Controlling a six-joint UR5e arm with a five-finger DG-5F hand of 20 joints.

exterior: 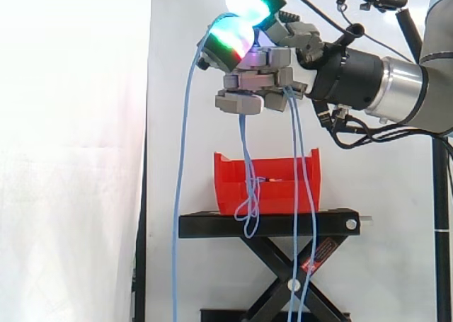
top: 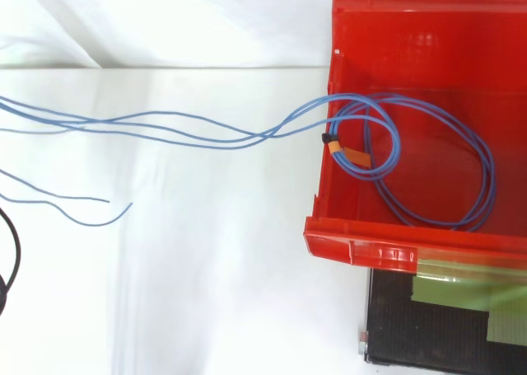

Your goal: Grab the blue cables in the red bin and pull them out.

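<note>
Hand, raised high above the red bin: fingers curled tight round a bundle of blue cables, whose strands hang down past the black stand. Red bin, on that stand: a coil of the cables lies inside, bound by an orange tie, with strands trailing out over one wall.

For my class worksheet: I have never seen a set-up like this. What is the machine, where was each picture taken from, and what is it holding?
The machine is a robot arm ending in a hand with fingers; the glowing pads are its own fingertips. One picture is taken from the side, level with the work; the other looks down from above. A red bin sits on a black stand. The hand, raised above the bin, is curled round blue cables; some loops lie in the bin.
</note>
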